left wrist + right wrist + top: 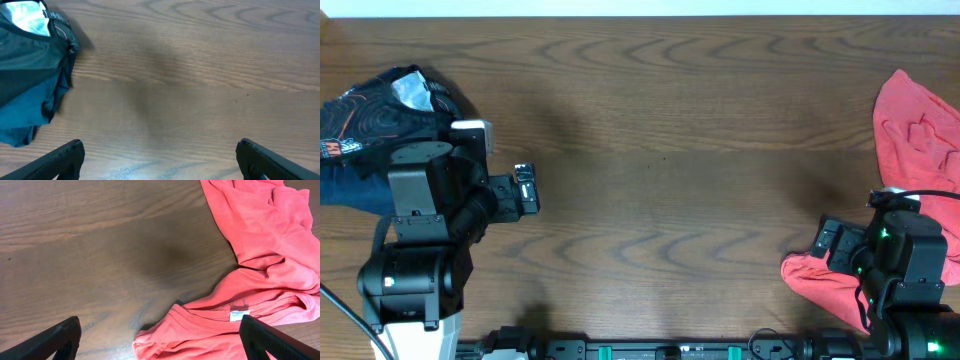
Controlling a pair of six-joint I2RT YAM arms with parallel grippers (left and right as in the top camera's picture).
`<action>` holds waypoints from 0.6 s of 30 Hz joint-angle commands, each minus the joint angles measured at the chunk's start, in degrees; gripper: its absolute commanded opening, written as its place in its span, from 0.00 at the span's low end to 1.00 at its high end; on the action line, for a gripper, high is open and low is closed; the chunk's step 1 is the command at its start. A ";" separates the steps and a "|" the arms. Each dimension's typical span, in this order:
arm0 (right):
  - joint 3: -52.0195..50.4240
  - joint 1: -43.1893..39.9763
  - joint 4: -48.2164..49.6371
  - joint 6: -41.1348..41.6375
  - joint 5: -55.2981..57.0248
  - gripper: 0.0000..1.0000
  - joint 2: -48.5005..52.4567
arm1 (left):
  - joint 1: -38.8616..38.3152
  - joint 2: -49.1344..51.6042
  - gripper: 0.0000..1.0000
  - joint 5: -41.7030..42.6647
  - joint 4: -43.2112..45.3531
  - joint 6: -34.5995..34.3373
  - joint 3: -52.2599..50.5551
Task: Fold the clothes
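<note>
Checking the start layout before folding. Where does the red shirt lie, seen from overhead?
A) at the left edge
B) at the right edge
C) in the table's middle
B: the red shirt lies crumpled at the right edge of the table; the jersey lies at the left.

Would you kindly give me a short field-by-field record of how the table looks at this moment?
surface: wooden table
left side: black jersey, crumpled, adjoining a blue garment
right side: coral-red shirt, crumpled, white label showing
left gripper: open, empty, over bare wood
right gripper: open, empty, above the shirt's edge
folding: not yet begun
</note>
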 commanded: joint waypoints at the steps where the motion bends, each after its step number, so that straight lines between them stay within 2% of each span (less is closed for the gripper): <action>1: -0.35 0.98 -0.28 0.63 0.61 0.99 -1.90 | -0.07 0.07 0.98 -0.90 0.02 -0.92 -0.22; 6: -0.66 0.94 -0.76 0.61 0.68 0.99 -7.08 | -0.07 0.07 0.98 -0.90 0.02 -0.92 -0.22; 10: -3.21 0.94 0.87 -0.68 0.81 0.99 -15.21 | -0.07 0.07 0.98 -0.90 0.02 -0.92 -0.22; 13: -9.46 0.76 7.39 -2.12 0.44 0.99 -22.53 | -0.07 0.09 0.98 -0.90 0.02 -0.92 -0.22; 18: -24.30 0.44 23.58 -4.76 -2.69 0.99 -32.52 | -0.07 0.07 0.98 -0.90 0.02 -0.92 -0.22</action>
